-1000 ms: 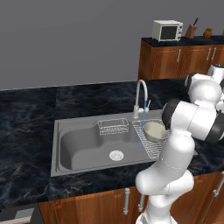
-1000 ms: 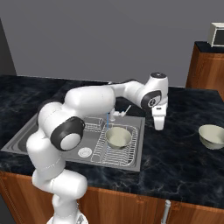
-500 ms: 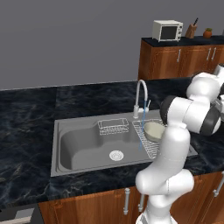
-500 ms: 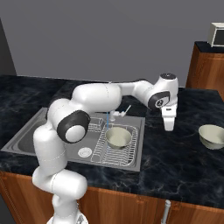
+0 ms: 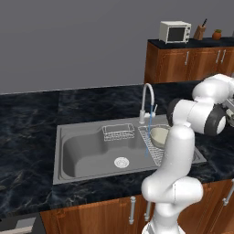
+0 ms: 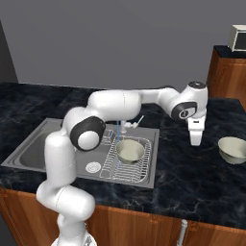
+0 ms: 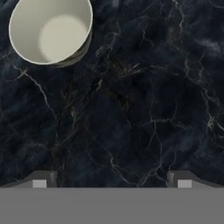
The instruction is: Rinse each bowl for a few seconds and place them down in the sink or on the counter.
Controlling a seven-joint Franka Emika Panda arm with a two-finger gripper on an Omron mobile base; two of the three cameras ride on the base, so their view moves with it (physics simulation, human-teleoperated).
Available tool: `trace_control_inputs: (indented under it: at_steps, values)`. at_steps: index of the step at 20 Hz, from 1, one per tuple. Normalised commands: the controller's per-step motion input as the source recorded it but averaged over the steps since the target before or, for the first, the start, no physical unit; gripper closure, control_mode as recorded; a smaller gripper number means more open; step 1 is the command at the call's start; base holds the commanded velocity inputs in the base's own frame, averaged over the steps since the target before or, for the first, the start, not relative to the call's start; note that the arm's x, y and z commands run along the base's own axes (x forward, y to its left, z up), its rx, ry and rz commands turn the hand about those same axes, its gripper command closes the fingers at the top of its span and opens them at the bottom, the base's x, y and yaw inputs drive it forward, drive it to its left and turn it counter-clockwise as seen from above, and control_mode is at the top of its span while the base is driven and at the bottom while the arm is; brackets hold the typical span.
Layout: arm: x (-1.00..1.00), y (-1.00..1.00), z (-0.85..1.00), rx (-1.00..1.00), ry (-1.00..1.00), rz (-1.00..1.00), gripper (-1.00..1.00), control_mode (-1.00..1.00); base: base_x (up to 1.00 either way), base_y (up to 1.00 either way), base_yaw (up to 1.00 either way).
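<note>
The white Franka arm reaches out to the right of the wide grey steel sink (image 6: 153,158), and its two-finger gripper (image 6: 195,141) points straight down above the glossy black marble-like counter (image 6: 192,178), hanging clear of the surface with nothing between its fingers. In the hand view the two dark fingertips (image 7: 40,180) stand far apart at the bottom edge, so the jaws are spread wide and empty, with bare veined stone between them. One small round bowl, cream-white inside and pale olive-grey outside (image 6: 233,149), sits upright on the counter to the right of the gripper, near it but not touching; the hand view shows this same bowl (image 7: 51,30) at the upper left, off to one side of the line between the fingers. The second small cream-white bowl (image 6: 129,150) rests upright on the ribbed wire rack section (image 6: 129,166) at the right end of the sink, also visible in the left base view (image 5: 159,135) partly behind the arm. A thin blue stream of water (image 5: 147,139) falls from the curved gooseneck faucet (image 5: 146,98) and lands just left of that bowl, by the rack's edge. A small wire basket (image 5: 118,132) hangs at the back of the deep basin, and the round drain (image 5: 121,162) lies in the basin floor. On the taller wooden cabinet unit (image 5: 183,59) behind, a white microwave (image 5: 174,31) stands.
</note>
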Motion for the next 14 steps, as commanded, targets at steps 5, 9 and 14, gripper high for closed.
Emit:
trace_control_inputs:
  at_steps: [5,9,14]
  values:
    - [0.03,-0.04,-0.02,0.0,0.0,-0.12,-1.0,-1.0,0.0,0.0,0.0]
    - [0.02,-0.02,-0.08,0.0,0.0,-0.14,-1.0,-1.0,0.0,0.0,0.0]
    - [0.0,0.02,-0.12,-0.02,0.0,-0.19,-1.0,-1.0,0.0,0.0,0.0]
